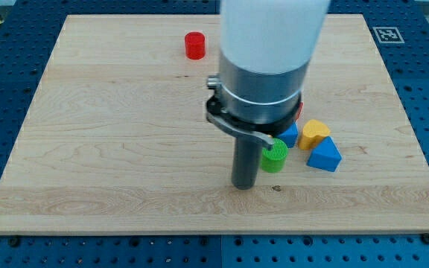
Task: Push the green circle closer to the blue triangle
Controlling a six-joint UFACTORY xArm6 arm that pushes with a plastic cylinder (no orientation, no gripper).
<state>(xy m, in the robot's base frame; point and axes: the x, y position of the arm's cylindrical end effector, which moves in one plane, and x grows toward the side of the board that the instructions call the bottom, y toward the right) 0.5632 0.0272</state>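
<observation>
In the camera view, the wooden board point(125, 149) lies on a blue perforated table. The green circle point(275, 157), a short cylinder, stands right of centre on the near half. My tip point(244, 186) rests on the board just to the circle's left and slightly nearer; whether they touch I cannot tell. I carry no gripper, only a rod, so nothing is open, closed or grasped.

The blue triangle point(325, 155) lies to the right of the circle, apart from it. A yellow block point(315, 133) sits just beyond the triangle, and another blue block point(290, 135), partly hidden by the arm, lies just beyond the circle. A sliver of something red shows at the arm's right edge. A red cylinder point(195, 45) stands far off, toward the left.

The circle looks small, light and rigid, probably smooth plastic that slides readily on wood. Being round, it would likely slip sideways off an off-centre push. The best contact, I judge, is low on its left side, in line with the triangle.
</observation>
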